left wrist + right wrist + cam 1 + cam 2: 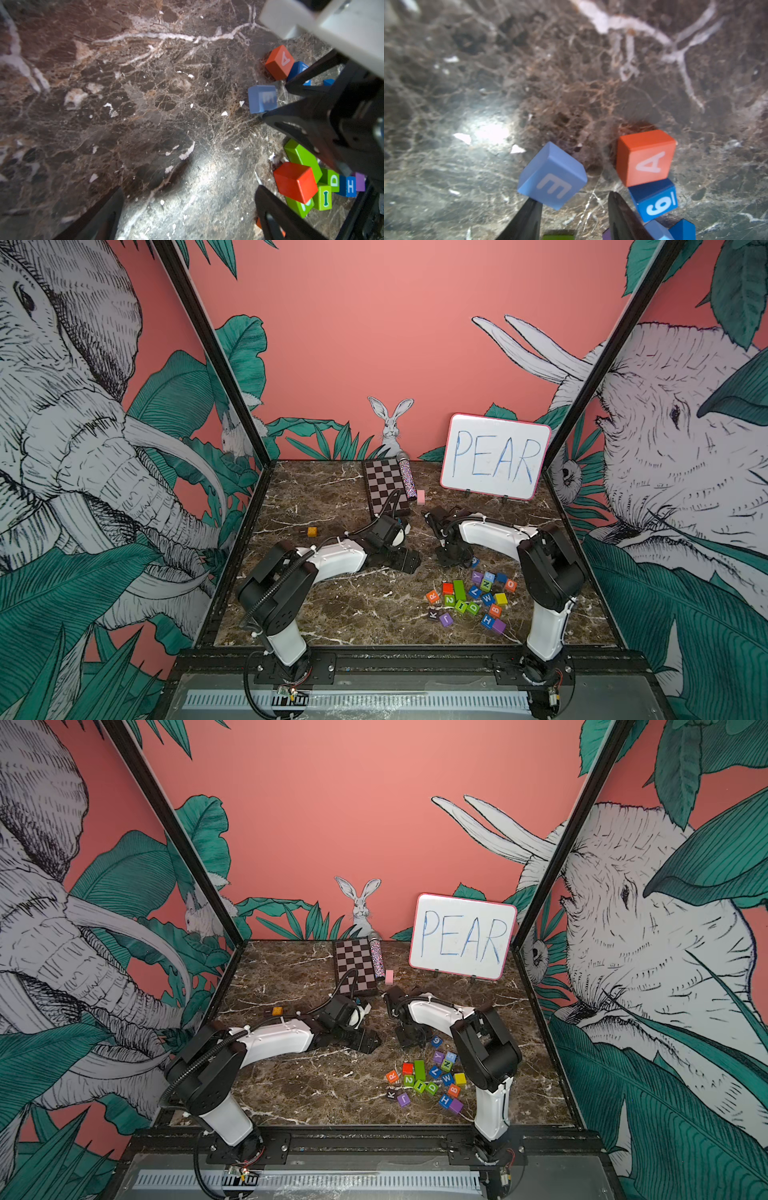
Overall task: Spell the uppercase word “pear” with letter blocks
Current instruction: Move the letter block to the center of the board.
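The right gripper has its two black fingers spread apart with bare table showing in the gap, clamped on nothing. The small light-blue painted cube with a white E sits on the dark brown veined marble tabletop just beyond the tips and off-centre. One of its corners is touching, or all but touching, one finger, so it does not lie between the pair. As I judge it, the coming move turns on that offset and twist. A cube has no long axis, but this one is turned corner-on to the jaws, so they face its edges and not two flat sides. A clean pinch would need a sideways shift toward that finger and a turn of the wrist before closing. On the far side of the other finger stands the orange painted cube with a white A, near the E cube but apart from it, and touching the dark-blue cube marked 9. A wide swing could knock either. The left gripper is also spread open over bare marble beside the right one, with the E cube off to its side, so the right arm is the nearer. The orange cube with a white R lies at the edge of the mixed heap, and I cannot find a black P cube
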`<action>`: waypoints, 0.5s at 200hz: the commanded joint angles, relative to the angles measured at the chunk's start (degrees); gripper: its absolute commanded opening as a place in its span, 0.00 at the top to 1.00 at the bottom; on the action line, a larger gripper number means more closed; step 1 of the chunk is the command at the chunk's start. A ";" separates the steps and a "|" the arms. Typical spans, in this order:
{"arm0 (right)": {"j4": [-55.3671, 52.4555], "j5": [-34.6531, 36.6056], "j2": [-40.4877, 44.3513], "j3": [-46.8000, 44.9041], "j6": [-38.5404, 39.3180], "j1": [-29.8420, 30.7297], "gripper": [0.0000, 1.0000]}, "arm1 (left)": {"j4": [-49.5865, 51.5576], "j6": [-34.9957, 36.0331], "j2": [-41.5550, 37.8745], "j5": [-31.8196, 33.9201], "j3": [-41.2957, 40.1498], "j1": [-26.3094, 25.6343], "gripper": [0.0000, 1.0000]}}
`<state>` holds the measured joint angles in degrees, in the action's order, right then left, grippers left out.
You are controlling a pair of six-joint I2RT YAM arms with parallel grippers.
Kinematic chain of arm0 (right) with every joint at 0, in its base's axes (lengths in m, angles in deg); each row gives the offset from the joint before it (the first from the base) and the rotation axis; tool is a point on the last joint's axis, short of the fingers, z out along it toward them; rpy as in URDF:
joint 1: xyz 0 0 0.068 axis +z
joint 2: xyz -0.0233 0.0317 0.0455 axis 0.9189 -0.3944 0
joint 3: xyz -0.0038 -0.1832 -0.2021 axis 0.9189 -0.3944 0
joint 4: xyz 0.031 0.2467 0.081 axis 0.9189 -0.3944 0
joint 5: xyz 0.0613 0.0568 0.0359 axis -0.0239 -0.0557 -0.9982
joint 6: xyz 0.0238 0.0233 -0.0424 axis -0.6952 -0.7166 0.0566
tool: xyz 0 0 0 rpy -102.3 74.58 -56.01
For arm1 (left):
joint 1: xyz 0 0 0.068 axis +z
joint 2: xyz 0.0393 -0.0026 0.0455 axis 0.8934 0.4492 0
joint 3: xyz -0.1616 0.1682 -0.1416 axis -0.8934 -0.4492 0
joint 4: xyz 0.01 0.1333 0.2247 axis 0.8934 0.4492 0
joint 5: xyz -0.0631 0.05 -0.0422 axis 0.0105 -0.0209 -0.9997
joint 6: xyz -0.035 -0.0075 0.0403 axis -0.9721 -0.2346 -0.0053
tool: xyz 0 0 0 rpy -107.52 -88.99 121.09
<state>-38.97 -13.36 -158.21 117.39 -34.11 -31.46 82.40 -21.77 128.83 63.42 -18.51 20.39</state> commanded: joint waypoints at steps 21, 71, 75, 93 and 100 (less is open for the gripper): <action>-0.80 1.99 -0.63 2.39 1.03 -0.66 0.48 | -0.52 -0.64 -2.89 0.41 -0.61 0.29 0.01; -1.80 9.16 -1.00 2.39 3.94 -0.68 0.49 | -0.73 -0.63 -2.54 0.36 -0.57 0.32 0.01; -1.86 9.74 -1.00 2.39 4.18 -0.68 0.49 | -0.71 -0.64 -2.51 0.31 -0.50 0.29 0.01; -2.21 11.88 -1.24 4.52 5.03 -0.73 0.49 | -0.73 -0.64 -2.28 0.23 -0.35 0.29 0.01; -2.10 12.32 -1.34 4.72 5.23 -0.77 0.49 | -0.78 -0.53 -2.26 0.19 -0.30 0.32 0.01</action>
<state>-39.56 -6.13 -158.87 119.60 -30.68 -32.07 82.40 -21.77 128.83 63.42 -18.51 20.39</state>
